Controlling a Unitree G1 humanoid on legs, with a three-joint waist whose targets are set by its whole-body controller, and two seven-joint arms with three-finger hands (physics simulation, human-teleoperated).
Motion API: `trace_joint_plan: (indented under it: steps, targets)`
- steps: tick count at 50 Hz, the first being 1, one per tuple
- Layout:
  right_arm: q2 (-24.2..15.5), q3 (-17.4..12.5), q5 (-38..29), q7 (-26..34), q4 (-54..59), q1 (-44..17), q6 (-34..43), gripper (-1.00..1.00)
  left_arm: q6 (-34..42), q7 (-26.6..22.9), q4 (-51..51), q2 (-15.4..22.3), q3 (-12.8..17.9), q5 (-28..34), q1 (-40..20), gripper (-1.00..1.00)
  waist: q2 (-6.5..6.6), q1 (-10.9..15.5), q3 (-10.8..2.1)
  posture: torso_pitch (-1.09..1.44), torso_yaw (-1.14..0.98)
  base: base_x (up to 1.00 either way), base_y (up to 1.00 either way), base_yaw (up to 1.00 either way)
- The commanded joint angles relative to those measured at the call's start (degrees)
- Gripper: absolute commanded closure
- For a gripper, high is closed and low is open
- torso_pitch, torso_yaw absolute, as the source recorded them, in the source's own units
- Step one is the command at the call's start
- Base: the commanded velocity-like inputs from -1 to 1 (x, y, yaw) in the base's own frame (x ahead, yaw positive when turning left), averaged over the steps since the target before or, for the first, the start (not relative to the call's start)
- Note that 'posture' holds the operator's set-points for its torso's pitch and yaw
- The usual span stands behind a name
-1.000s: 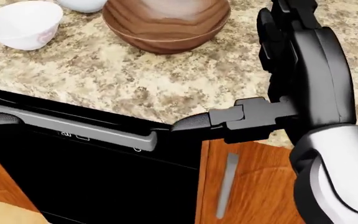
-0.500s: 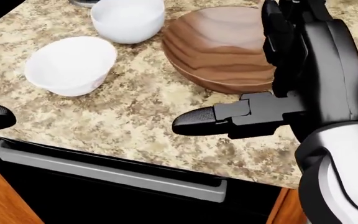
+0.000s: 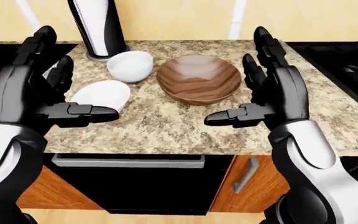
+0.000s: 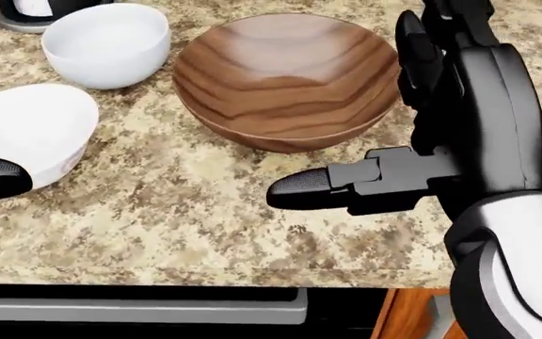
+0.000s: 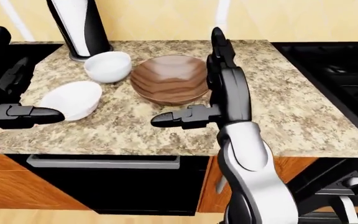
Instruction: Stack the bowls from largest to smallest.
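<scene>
while neither hand grips anything yet, both hang spread above the near edge of the granite desk [image 3: 166,126], likely poised to start the stack. at the left of the left-eye view the left hand [image 3: 54,100] is released, fingers up and thumb pointing inward, just in front of the shallower white bowl [image 3: 101,94]. up and to the right of that bowl, near the black-and-white cylinder [image 3: 97,28], sits the deeper white bowl [image 3: 130,66]. next comes the wooden bowl [image 3: 198,79], clearly the largest, so it probably stays put as the base. rightmost, the right hand [image 3: 254,100] is also unclenched, beside the wooden bowl's right rim. all 3 bowls stand apart and upright, none nested yet.
</scene>
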Motion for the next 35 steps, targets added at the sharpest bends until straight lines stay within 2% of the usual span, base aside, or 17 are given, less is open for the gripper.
trace_joint_plan:
  steps: [1,4,8,11,13,14,15,16,17,18,23,25,26,27,30,31,35]
  targets:
    - [-0.23,-0.74,-0.31,-0.30,-1.86,-1.78,-2.06,-1.00,-1.91,-0.05,-1.50,1.22,0.66,-0.17,-1.92,-1.00,0.90,-0.24,-1.51,0.00,0.00,0.15,0.00,0.00]
    - [-0.34,-0.96,-0.10,-0.37,-2.12,-1.96,-1.81,-1.00,-1.53,0.21,-1.70,1.29,0.86,-0.59,-2.20,-1.00,1.68,-0.30,-2.08,0.00,0.00,0.14,0.00,0.00]
    - [-0.22,-0.48,-0.01,-0.58,-1.61,-1.39,-3.12,-1.00,-1.18,0.76,-1.92,1.58,1.37,-1.67,-2.43,-1.00,0.89,-0.75,-2.19,0.00,0.00,0.14,0.00,0.00]
    - [-0.26,-0.17,-0.12,-0.69,-1.59,-1.69,-2.95,-1.00,-2.10,0.51,-1.50,1.85,1.35,-1.55,-1.86,-1.00,1.46,-1.15,-1.16,0.00,0.00,0.03,0.00,0.00]
    - [-0.30,-0.09,-0.27,-0.67,-1.23,-1.66,-3.04,-1.00,-2.36,0.49,-1.44,1.98,1.35,-1.58,-1.63,-1.00,2.79,-1.60,-1.14,0.00,0.00,0.00,0.00,0.00]
    - [-0.29,-0.10,-0.34,-0.63,-0.98,-1.66,-3.13,-1.00,-2.23,0.58,-1.43,2.12,1.61,-1.87,-1.75,-1.00,4.38,-1.87,-1.64,0.00,0.00,0.00,0.00,0.00]
    - [-0.24,0.01,-0.37,-0.71,-1.24,-1.94,-2.60,-1.00,-2.29,0.61,-1.35,2.21,1.68,-2.00,-1.73,-1.00,6.07,-1.83,-2.82,0.00,0.00,0.16,0.00,0.00]
    - [-0.14,-0.18,-0.32,-0.64,-1.11,-2.02,-2.64,-1.00,-2.46,0.59,-1.34,2.30,1.60,-1.98,-1.60,-1.00,4.09,-1.35,-1.96,0.00,0.00,0.22,0.00,0.00]
    - [-0.12,-0.29,-0.26,-0.59,-1.12,-2.05,-2.64,-1.00,-2.49,0.64,-1.20,2.39,1.60,-2.05,-1.70,-1.00,4.73,-1.29,-1.42,0.00,0.00,0.28,0.00,0.00]
    - [-0.09,-0.30,-0.22,-0.57,-1.13,-2.04,-2.65,-1.00,-2.61,0.64,-1.08,2.45,1.54,-2.04,-1.71,-1.00,4.54,-1.22,-1.27,0.00,0.00,0.29,0.00,0.00]
    - [0.02,-0.57,0.07,-0.71,-1.47,-2.13,-2.48,-1.00,-2.27,1.19,-1.07,2.96,1.75,-3.00,-2.20,-1.00,1.55,-0.45,-1.63,0.00,0.00,0.29,0.00,0.00]
    - [0.08,-0.79,0.29,-0.72,-1.28,-2.01,-2.91,-1.00,-2.22,1.48,-1.04,3.19,1.91,-3.46,-2.27,-1.00,-1.23,-0.34,-1.56,0.00,0.00,0.20,0.00,0.00]
    - [0.14,-0.72,0.38,-0.88,-1.55,-2.10,-2.59,-1.00,-2.44,1.47,-1.09,3.23,1.87,-3.46,-2.04,-1.00,-1.25,0.09,-2.24,0.00,0.00,0.00,0.00,0.00]
    - [0.14,-0.65,0.42,-0.99,-1.64,-2.01,-2.53,-1.00,-2.59,1.49,-1.10,3.22,1.79,-3.45,-1.86,-1.00,-0.03,-0.04,-1.99,0.00,0.00,0.00,0.00,0.00]
    - [0.14,-0.37,0.51,-1.16,-1.55,-2.10,-2.61,-1.00,-2.58,1.60,-1.16,3.37,1.97,-3.79,-1.75,-1.00,1.76,-0.38,-2.30,0.00,0.00,0.00,0.00,0.00]
    - [1.31,-1.42,1.45,-1.42,-1.46,-2.54,-2.39,-1.00,-2.53,1.77,-1.07,3.51,2.10,-4.09,-1.88,-1.00,1.85,-0.29,-3.02,0.00,0.00,0.00,0.00,0.09]
    - [1.05,-1.82,3.04,-2.46,-1.53,-2.72,-2.39,-1.00,-2.84,2.01,-1.05,3.84,2.32,-4.62,-1.60,-1.00,2.23,-0.14,-3.40,0.00,0.00,0.00,0.00,0.74]
